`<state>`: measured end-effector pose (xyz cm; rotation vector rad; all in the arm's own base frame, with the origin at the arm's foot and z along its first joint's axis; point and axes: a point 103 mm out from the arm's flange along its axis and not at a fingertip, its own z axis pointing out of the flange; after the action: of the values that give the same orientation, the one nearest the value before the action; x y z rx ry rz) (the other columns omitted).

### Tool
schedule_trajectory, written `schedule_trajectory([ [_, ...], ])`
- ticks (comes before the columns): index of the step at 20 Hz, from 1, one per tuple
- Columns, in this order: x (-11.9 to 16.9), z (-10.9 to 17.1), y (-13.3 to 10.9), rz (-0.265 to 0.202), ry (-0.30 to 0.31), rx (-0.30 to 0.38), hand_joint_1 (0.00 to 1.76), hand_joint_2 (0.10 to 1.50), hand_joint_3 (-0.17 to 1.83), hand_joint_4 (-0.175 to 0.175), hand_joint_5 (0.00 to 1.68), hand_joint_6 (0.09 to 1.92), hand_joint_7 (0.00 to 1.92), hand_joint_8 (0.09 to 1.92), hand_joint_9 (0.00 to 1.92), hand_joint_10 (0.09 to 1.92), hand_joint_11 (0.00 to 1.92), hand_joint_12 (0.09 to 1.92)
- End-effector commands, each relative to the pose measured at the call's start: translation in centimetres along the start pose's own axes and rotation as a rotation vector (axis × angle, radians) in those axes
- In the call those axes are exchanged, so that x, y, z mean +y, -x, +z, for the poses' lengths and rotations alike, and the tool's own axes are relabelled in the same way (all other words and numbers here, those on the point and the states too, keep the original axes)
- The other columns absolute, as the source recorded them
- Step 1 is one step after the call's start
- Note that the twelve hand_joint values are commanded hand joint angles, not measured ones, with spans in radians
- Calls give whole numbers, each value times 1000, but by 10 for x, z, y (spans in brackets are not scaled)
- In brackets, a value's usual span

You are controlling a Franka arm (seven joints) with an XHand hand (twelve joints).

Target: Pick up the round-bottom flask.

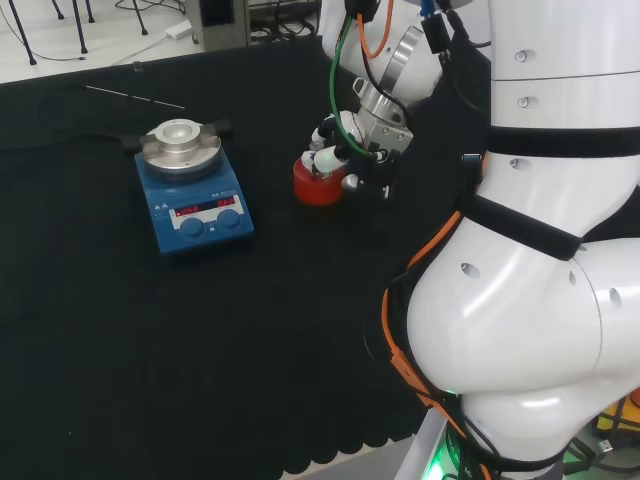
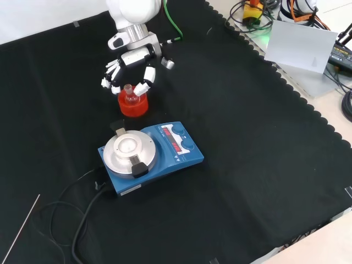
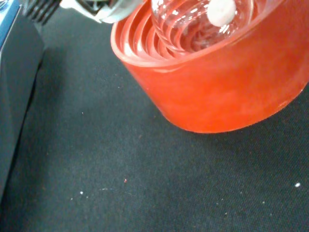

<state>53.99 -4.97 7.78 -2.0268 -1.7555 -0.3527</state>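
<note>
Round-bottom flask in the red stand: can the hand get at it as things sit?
Likely yes. The hand sits right over the flask in its red stand, fingers either side of the neck; nothing between.

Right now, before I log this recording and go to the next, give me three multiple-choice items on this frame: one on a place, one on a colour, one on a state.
1. Where does the round-bottom flask sit?
A. in the red stand
B. on the stirrer plate
C. flat on the cloth

2. What colour is the stirrer's body?
A. green
B. blue
C. yellow

3. How is the hand placed?
A. resting flat on the cloth
B. far from the flask
C. over the flask, fingers down either side of its neck

Answers: 1 A, the wrist view shows glass inside the red ring. 2 B, head and front views show blue. 3 C, shown in the front view.
</note>
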Motion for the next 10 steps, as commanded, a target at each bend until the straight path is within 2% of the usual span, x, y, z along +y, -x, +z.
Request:
schedule_trajectory([
  [1,-1,-4,5,9,-4,24,867,648,736,-29,600,723,182,560,338,612,0,1280],
  [10,-1,-1,2,9,-3,12,862,654,737,-31,623,779,187,563,346,616,0,1292],
])
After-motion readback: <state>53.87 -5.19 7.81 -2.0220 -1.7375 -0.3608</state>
